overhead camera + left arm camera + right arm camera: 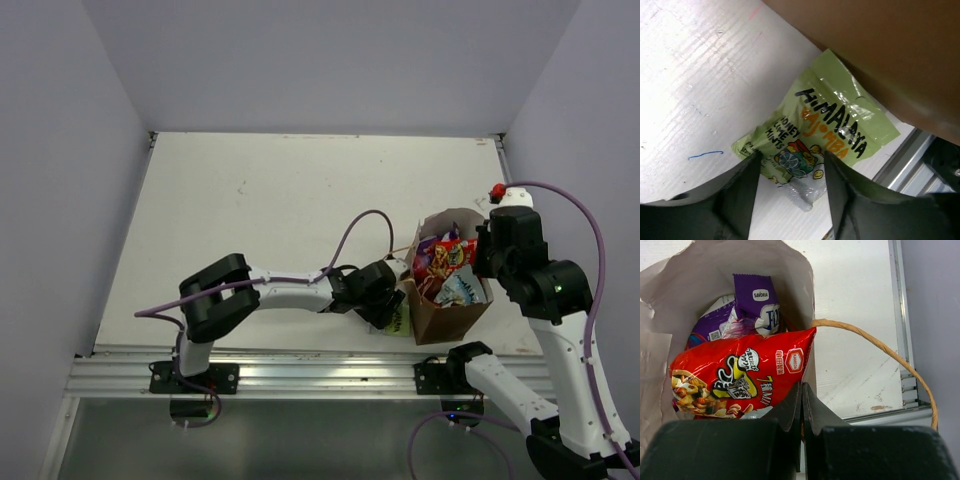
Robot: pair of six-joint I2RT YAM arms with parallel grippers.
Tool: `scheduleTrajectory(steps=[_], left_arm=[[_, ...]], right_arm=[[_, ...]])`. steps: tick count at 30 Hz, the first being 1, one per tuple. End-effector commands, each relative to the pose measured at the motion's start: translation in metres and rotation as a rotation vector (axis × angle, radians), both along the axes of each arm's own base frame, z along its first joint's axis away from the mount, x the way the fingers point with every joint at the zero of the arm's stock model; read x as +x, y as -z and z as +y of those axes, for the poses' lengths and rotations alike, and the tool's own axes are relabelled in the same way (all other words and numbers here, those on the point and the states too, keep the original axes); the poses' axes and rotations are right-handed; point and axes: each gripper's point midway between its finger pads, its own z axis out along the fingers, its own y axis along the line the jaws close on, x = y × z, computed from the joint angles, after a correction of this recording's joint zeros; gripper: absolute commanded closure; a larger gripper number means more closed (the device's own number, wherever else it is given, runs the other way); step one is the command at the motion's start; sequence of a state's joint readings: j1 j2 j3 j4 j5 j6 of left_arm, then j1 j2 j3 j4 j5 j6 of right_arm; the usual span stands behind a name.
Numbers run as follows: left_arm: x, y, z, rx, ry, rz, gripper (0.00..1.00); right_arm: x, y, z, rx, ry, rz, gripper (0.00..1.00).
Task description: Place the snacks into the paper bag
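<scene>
My left tool (792, 159) is released, over one end of the green packet (840, 125). It lies flat on the worktop (700, 75), against the bag (890, 50). I'd drop straight, pinch the crimped seal (film's slippery), and lift above the rim before swinging in. My right tool (801, 390) is clenched on the bag rim.

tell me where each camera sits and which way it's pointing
top external: above, behind the bases, looking down at the table; both arms show.
left wrist: low over the table, facing down at the green packet; open left gripper frames it.
right wrist: at the mouth of the paper bag, looking in; shut right gripper below.
shared: top and left wrist both see the green packet.
</scene>
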State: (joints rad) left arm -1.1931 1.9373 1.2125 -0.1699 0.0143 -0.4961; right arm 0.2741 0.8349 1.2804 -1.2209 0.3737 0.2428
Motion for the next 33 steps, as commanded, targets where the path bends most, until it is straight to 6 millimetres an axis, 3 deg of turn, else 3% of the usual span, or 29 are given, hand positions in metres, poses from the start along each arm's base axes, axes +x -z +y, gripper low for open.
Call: scheduleTrajectory(steps=[1, 2, 5, 8, 9, 10, 13, 16, 21, 27, 29, 32, 33], left_arm=[[-0.010, 0.029, 0.010, 0.095, 0.046, 0.003, 0.44], [-0.011, 0.030, 0.012, 0.103, 0.046, 0.008, 0.57], [-0.006, 0.041, 0.020, 0.153, 0.024, -0.014, 0.68], [-0.005, 0.046, 0.026, 0.180, 0.014, -0.016, 0.69], [-0.005, 0.043, 0.026, 0.177, 0.010, -0.019, 0.67], [-0.004, 0.040, 0.025, 0.168, 0.007, -0.026, 0.54], [-0.001, 0.031, 0.023, 0.148, 0.003, -0.057, 0.33], [0.001, 0.031, 0.025, 0.167, -0.004, -0.074, 0.27], [0.008, 0.038, 0.036, 0.291, -0.028, -0.149, 0.25], [0.007, 0.064, 0.059, 0.459, -0.030, -0.170, 0.26], [0.007, 0.072, 0.069, 0.502, -0.034, -0.171, 0.28], [0.007, 0.076, 0.079, 0.531, -0.044, -0.178, 0.47], [0.007, 0.076, 0.080, 0.533, -0.045, -0.180, 0.59]], right_arm=[[0.003, -0.006, 0.005, 0.024, -0.015, -0.033, 1.00], [0.003, -0.006, 0.005, 0.025, -0.016, -0.032, 1.00], [0.003, -0.006, 0.005, 0.023, -0.015, -0.030, 1.00], [0.004, -0.006, 0.005, 0.024, -0.016, -0.029, 1.00], [0.004, -0.006, 0.005, 0.024, -0.016, -0.029, 1.00], [0.004, -0.006, 0.005, 0.023, -0.017, -0.030, 1.00], [0.004, -0.005, 0.005, 0.023, -0.018, -0.026, 1.00], [0.004, -0.005, 0.006, 0.024, -0.017, -0.023, 1.00], [0.007, -0.005, 0.007, 0.026, -0.019, -0.023, 1.00], [0.008, -0.006, 0.008, 0.034, -0.021, -0.027, 1.00], [0.008, -0.006, 0.008, 0.035, -0.021, -0.028, 1.00], [0.008, -0.007, 0.008, 0.035, -0.020, -0.029, 1.00], [0.008, -0.007, 0.008, 0.036, -0.018, -0.029, 1.00]])
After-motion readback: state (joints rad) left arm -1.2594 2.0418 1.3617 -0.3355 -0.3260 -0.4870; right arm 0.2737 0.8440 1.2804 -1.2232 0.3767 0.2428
